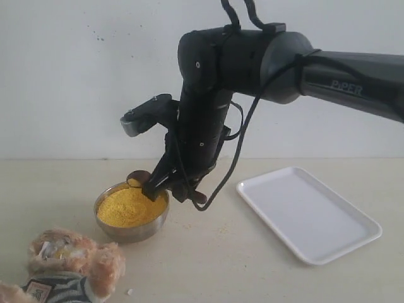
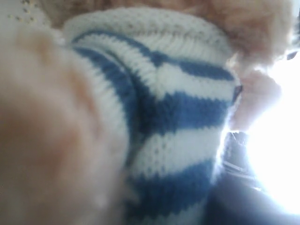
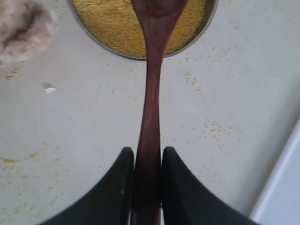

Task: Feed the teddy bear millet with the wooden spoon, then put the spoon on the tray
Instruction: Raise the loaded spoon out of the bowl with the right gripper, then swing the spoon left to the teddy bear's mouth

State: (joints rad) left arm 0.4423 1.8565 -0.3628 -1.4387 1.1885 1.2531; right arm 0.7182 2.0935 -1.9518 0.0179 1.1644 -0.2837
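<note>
My right gripper (image 1: 158, 186) (image 3: 147, 152) is shut on the long handle of the dark wooden spoon (image 3: 152, 93). The spoon's small bowl (image 1: 137, 178) hangs just over the far side of the millet (image 1: 129, 208) (image 3: 108, 23), a yellow heap filling a round steel bowl (image 1: 129, 235). The teddy bear (image 1: 69, 262) sits at the front left, close to the bowl. In the left wrist view its navy-and-white striped shirt (image 2: 178, 117) and fur fill the picture, with one dark finger (image 2: 234, 154) pressed against the shirt. The white tray (image 1: 308, 211) lies flat to the right.
Loose yellow grains (image 3: 213, 129) are scattered on the pale table around the bowl. A small white scrap (image 3: 49, 89) lies near the bear's fur (image 3: 21, 28). The tray's rim (image 3: 281, 187) shows at the edge of the right wrist view. A white wall stands behind.
</note>
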